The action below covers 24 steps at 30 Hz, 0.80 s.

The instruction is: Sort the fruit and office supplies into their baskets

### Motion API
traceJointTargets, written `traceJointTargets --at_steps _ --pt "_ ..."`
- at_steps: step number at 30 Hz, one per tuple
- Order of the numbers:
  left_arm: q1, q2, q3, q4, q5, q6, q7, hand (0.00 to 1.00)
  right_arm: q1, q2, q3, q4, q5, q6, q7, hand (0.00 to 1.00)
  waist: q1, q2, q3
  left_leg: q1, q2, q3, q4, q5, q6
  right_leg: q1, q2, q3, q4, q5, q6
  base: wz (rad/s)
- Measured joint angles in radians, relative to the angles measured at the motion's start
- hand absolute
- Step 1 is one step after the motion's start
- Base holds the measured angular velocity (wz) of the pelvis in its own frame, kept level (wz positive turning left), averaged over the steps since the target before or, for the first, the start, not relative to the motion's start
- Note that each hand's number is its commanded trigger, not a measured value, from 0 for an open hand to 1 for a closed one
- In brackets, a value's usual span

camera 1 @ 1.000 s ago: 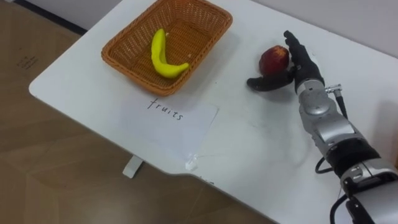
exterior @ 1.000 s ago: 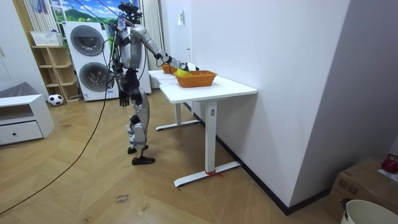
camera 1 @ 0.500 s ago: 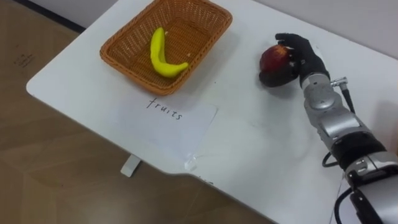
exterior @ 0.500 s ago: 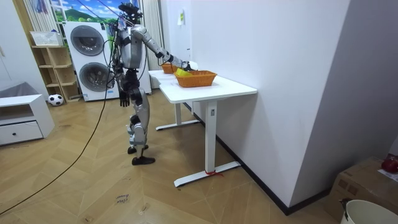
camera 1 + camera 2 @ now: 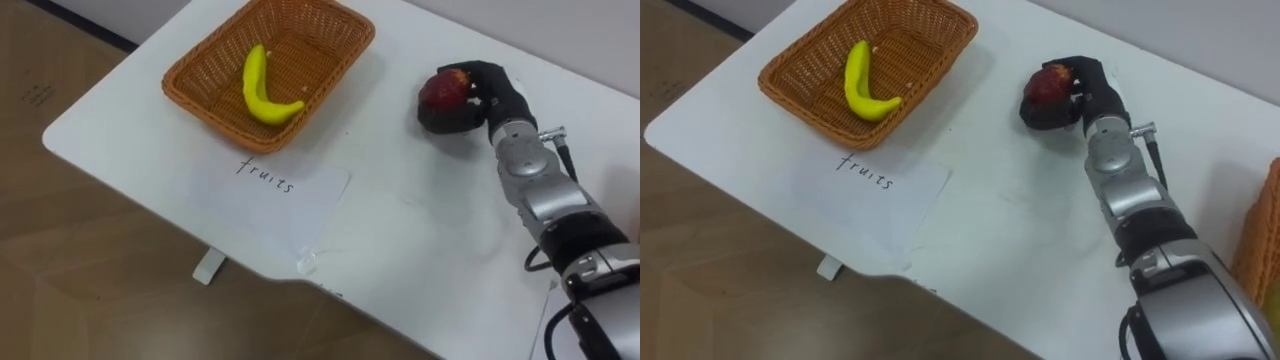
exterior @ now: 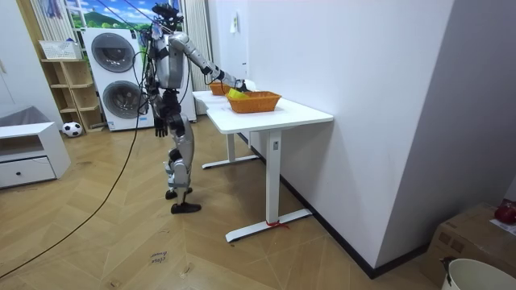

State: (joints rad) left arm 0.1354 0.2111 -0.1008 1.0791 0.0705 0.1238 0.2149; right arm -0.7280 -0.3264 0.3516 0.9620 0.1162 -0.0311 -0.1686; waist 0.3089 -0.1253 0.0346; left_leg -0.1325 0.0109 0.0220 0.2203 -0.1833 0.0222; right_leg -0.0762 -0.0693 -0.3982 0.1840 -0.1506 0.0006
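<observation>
A red apple rests on the white table, right of the wicker fruit basket. My right hand is curled round the apple, fingers over its top and thumb under its near side. A yellow banana lies inside the fruit basket. A paper sheet with a handwritten label lies in front of the basket. In the room view I stand at the table's long side with my right arm stretched over it, and my left hand hangs by my hip.
The rim of a second wicker basket shows at the right edge of the table. The table's near edge runs below the paper, with wooden floor beyond. A wall stands behind the table.
My right hand's fingers have curled from straight beside the apple to wrapped round it. The apple has stayed in nearly the same place.
</observation>
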Motion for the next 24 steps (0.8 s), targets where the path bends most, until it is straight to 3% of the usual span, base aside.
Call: traceJointTargets --at_steps 12,19,21,23,24 --pt "0.027 -0.002 0.028 -0.051 0.035 0.0 0.0 0.0 0.0 0.0 -0.007 -0.058 0.017 0.036 0.059 1.0 -0.006 0.005 -0.0085 0.009 -0.006 -0.012 0.003 0.0 -0.001 0.017 -0.001 -0.016 -0.004 0.0 -0.001 0.03" --pt "0.089 -0.009 0.097 -0.07 0.051 0.01 0.001 0.0 0.003 -0.022 -0.024 -0.202 0.018 0.053 0.081 1.0 -0.031 0.011 -0.0138 0.056 -0.008 -0.03 -0.001 0.0 -0.001 0.08 -0.002 -0.016 -0.019 0.0 0.003 0.12" --pt "0.103 -0.009 0.106 -0.078 0.053 0.011 0.001 0.0 0.003 -0.025 -0.032 -0.227 0.016 0.055 0.081 1.0 -0.033 0.012 -0.0164 0.071 -0.008 -0.031 -0.005 0.0 -0.001 0.095 -0.001 -0.016 -0.021 -0.001 0.004 0.09" --pt "0.107 -0.01 0.118 -0.078 0.052 0.019 -0.002 0.0 0.003 -0.025 -0.043 -0.252 0.011 0.055 0.082 1.0 -0.032 0.013 -0.0264 0.081 -0.009 -0.032 -0.014 0.0 -0.001 0.105 0.0 -0.017 -0.027 -0.002 0.005 0.05" --pt "0.108 -0.009 0.118 -0.078 0.052 0.021 -0.002 0.0 0.003 -0.025 -0.044 -0.255 0.011 0.055 0.082 1.0 -0.032 0.014 -0.0263 0.086 -0.009 -0.033 -0.014 0.0 -0.001 0.112 0.0 -0.017 -0.031 -0.002 0.006 0.0"
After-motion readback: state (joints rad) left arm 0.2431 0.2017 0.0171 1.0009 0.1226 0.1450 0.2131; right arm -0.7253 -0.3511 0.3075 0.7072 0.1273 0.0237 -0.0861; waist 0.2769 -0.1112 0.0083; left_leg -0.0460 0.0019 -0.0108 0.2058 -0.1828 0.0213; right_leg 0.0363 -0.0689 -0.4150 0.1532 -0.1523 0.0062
